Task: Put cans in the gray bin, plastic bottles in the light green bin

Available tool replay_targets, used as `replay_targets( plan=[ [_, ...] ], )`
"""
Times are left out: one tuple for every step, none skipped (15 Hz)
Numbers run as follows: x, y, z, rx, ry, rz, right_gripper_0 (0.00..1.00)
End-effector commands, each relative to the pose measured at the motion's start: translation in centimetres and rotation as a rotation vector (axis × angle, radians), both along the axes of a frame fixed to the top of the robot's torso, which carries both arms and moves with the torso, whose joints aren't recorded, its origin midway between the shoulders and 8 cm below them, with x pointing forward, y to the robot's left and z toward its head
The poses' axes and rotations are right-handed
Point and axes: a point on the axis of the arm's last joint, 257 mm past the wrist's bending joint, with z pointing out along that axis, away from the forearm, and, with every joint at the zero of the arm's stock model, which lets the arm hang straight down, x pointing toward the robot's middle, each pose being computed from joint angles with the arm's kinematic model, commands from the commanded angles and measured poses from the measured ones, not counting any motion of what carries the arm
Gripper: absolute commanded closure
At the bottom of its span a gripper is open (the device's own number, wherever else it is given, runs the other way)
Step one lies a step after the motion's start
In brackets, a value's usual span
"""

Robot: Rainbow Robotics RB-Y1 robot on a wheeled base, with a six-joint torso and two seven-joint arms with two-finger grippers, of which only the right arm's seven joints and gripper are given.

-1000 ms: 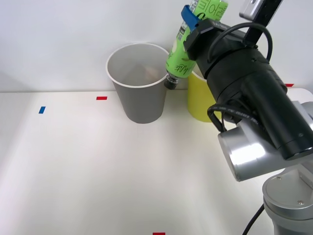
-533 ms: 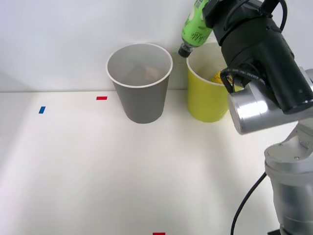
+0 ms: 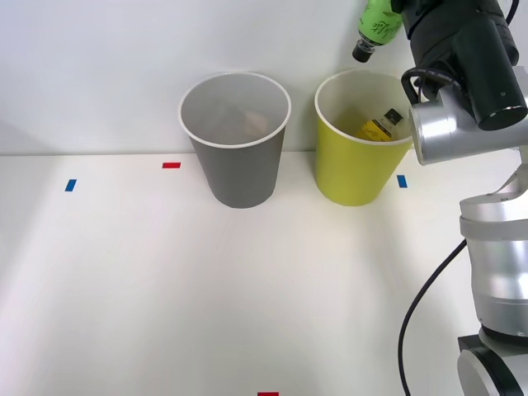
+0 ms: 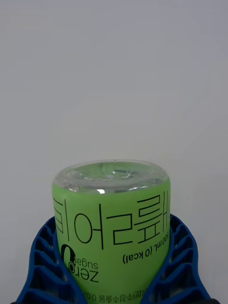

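The green-labelled plastic bottle (image 3: 378, 25) hangs cap-down above the light green bin (image 3: 356, 169), near its far rim. In the right wrist view my right gripper (image 4: 111, 280) is shut on the green-labelled bottle (image 4: 111, 228), its blue ribbed fingers (image 4: 40, 266) clasping both sides and the clear base facing the wall. A yellow-labelled bottle (image 3: 379, 125) with a black cap lies inside the light green bin. The gray bin (image 3: 237, 157) stands to its left, with a pale object (image 3: 252, 122) dimly seen inside.
Red tape marks (image 3: 172, 165) and blue tape marks (image 3: 71, 185) lie on the white table (image 3: 206, 289). A white wall rises close behind both bins. My arm's black and silver links (image 3: 466, 74) fill the upper right, with a black cable (image 3: 425, 313) hanging below.
My right arm has swung right and lifted, carrying the green bottle from beside the gray bin's rim to above the light green bin.
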Motion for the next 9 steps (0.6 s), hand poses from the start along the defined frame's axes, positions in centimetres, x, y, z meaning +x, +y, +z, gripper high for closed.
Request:
replay_targets(
  plan=[
    [0.5, -0.9, -0.3, -0.032, 0.007, -0.023, 1.0],
    [0.5, -1.0, -0.2, -0.037, 0.006, -0.025, 1.0],
    [0.5, -0.9, -0.3, -0.048, 0.007, -0.029, 1.0],
    [0.7, -1.0, -0.6, -0.07, 0.011, -0.044, 1.0],
    [0.9, -1.3, -1.0, -0.101, 0.015, -0.07, 1.0],
    [1.1, -1.3, -1.2, -0.108, 0.016, -0.072, 1.0],
    [1.3, -1.1, -1.6, -0.101, 0.024, -0.066, 1.0],
    [1.5, -1.1, -1.9, -0.099, 0.03, -0.066, 0.86],
    [1.5, -1.2, -2.0, -0.098, 0.032, -0.066, 0.43]
  ],
)
